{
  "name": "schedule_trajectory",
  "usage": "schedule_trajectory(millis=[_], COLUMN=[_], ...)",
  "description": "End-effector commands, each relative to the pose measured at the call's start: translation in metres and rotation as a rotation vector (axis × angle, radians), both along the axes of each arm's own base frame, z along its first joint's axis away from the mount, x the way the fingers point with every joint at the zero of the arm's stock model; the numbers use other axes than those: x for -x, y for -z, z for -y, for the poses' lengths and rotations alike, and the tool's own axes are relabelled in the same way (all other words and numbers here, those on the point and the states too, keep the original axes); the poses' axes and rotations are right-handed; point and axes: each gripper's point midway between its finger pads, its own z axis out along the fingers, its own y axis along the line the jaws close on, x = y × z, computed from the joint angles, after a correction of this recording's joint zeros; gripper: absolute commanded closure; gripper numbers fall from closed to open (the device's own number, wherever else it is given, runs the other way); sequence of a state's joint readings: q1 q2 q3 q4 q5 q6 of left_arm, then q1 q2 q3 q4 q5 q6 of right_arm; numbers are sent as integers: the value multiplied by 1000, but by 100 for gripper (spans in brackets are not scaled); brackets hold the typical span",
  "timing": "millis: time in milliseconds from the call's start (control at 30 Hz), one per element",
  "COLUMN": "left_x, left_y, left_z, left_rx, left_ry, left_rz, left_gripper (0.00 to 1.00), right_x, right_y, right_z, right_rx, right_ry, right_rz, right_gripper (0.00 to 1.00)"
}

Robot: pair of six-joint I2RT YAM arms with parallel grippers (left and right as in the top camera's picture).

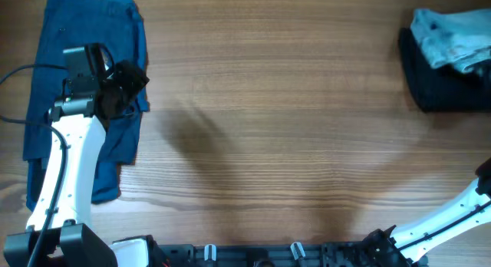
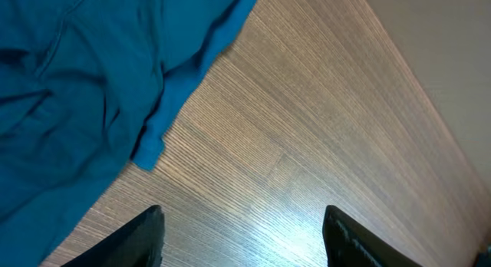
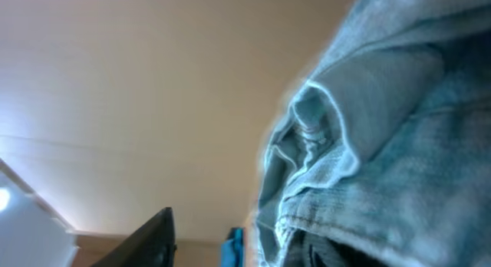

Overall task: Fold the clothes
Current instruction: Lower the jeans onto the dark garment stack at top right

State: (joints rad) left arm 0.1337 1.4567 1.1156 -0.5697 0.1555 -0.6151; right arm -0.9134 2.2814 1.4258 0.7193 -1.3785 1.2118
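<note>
A mid-blue garment (image 1: 80, 75) lies spread flat at the table's left side; its edge shows in the left wrist view (image 2: 84, 90). My left gripper (image 1: 129, 84) hovers over its right edge, open and empty, with its fingers (image 2: 245, 225) above bare wood. Pale light-wash denim shorts (image 1: 451, 38) lie crumpled on a folded dark navy garment (image 1: 445, 87) at the far right. In the right wrist view the denim (image 3: 383, 144) fills the right side, very close. My right gripper (image 3: 238, 236) is open beside it; its right finger is hidden behind the denim.
The wooden table (image 1: 291, 121) stretches between the two piles. The right arm (image 1: 453, 217) enters from the lower right corner. A black cable (image 1: 19, 67) loops over the left garment. The robot base rail (image 1: 253, 255) runs along the front edge.
</note>
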Motion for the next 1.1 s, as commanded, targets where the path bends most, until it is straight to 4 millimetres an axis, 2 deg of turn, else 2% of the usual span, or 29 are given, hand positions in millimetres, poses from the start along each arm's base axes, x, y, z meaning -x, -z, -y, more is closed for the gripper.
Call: schedule_trajectory(millis=[0, 200, 300, 433, 533, 567, 600, 633, 800, 867, 933, 1000, 1067], left_x=[-1, -1, -1, -1, -1, -1, -1, -1, -2, -4, -6, -6, -7], left_y=[4, 4, 4, 4, 4, 4, 4, 4, 3, 2, 0, 0, 0], left_z=[3, 3, 3, 3, 3, 3, 3, 3, 3, 3, 2, 2, 2], left_rx=[8, 9, 11, 11, 11, 11, 11, 10, 9, 8, 7, 6, 6], left_ry=[9, 9, 10, 10, 10, 10, 10, 10, 11, 11, 11, 11, 11], left_rz=[-11, -11, -10, -9, -9, -9, -8, -6, -1, 8, 16, 20, 21], left_gripper=[34, 33, 33, 32, 32, 32, 32, 32, 30, 29, 29, 29, 28], right_x=[2, 5, 7, 6, 5, 6, 7, 9, 15, 16, 15, 15, 16], right_y=[-19, -23, -29, -30, -21, -18, -16, -12, 9, 10, 3, -17, -55], right_z=[-7, -11, -11, -3, 7, 11, 13, 16, 16, 16, 14, 14, 13], right_rx=[-1, -75, -167, -268, -319, -316, -308, -293, -284, -238, -189, -114, 2], right_ry=[-56, -84, -88, -49, 7, 24, 32, 41, 50, 47, 28, 9, -2], right_rz=[15, -19, -63, -112, -145, -148, -147, -146, -183, -163, -123, -52, 63], right_gripper=[44, 43, 43, 42, 42, 40, 29, 0, 1, 1, 1, 1, 1])
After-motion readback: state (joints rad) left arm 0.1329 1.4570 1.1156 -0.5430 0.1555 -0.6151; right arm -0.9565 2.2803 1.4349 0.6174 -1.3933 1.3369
